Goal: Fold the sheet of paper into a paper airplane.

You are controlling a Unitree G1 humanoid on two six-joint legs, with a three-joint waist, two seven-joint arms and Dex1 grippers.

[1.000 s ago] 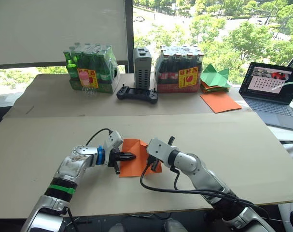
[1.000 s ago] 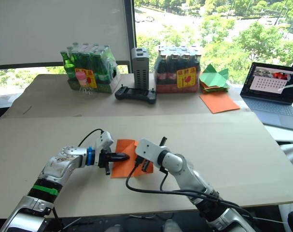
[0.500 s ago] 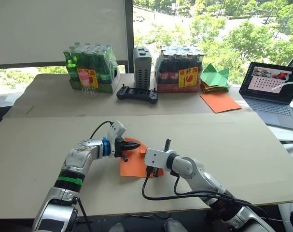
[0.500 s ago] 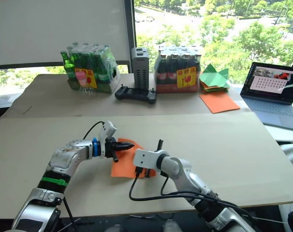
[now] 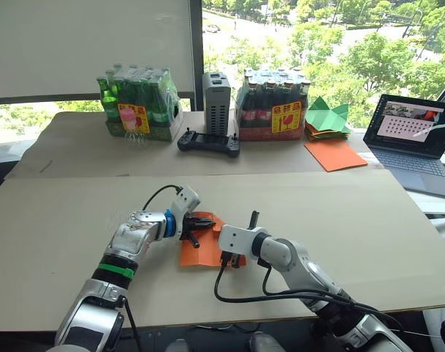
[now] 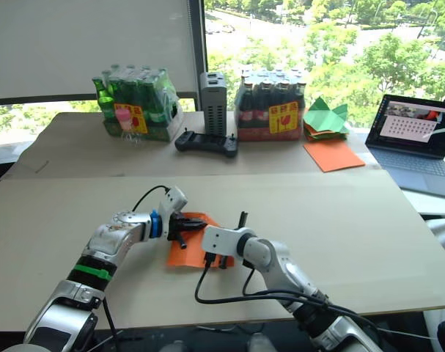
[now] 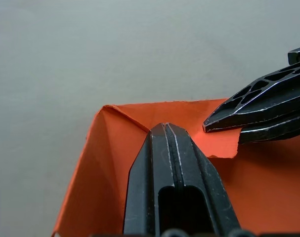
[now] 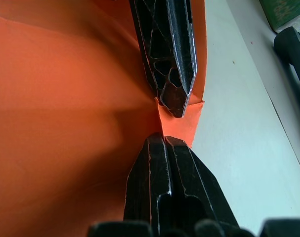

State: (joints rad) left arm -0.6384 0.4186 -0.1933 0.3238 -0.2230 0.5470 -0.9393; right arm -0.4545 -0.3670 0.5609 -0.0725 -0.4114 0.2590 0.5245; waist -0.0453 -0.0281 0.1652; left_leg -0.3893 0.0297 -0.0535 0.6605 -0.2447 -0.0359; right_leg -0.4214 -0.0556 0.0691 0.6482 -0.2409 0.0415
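Observation:
The sheet of paper (image 5: pixel 196 251) lies flat on the near tabletop, bright orange, with a far corner folded in as a small flap (image 7: pixel 140 114). My left gripper (image 5: pixel 206 221) comes in from the left, shut, its tip (image 7: pixel 167 127) pressing down on the flap. From the right, my right gripper (image 8: pixel 162 138) points toward it, also shut, with its tip (image 7: pixel 205 129) on the paper at the flap's edge. The two tips nearly touch. Paper shows between the right gripper's fingers.
Along the far edge stand a pack of green bottles (image 5: pixel 138 103), a grey box (image 5: pixel 215 94) and a pack of dark bottles (image 5: pixel 272 106), with a black controller (image 5: pixel 207 141) in front. Green paper shapes (image 5: pixel 326 117), a larger orange sheet (image 5: pixel 333 154) and a laptop (image 5: pixel 413 139) lie far right.
My left gripper has moved away from me and rightward to the paper's far edge. The right gripper has come lower and left to meet it. The far corner now lies folded.

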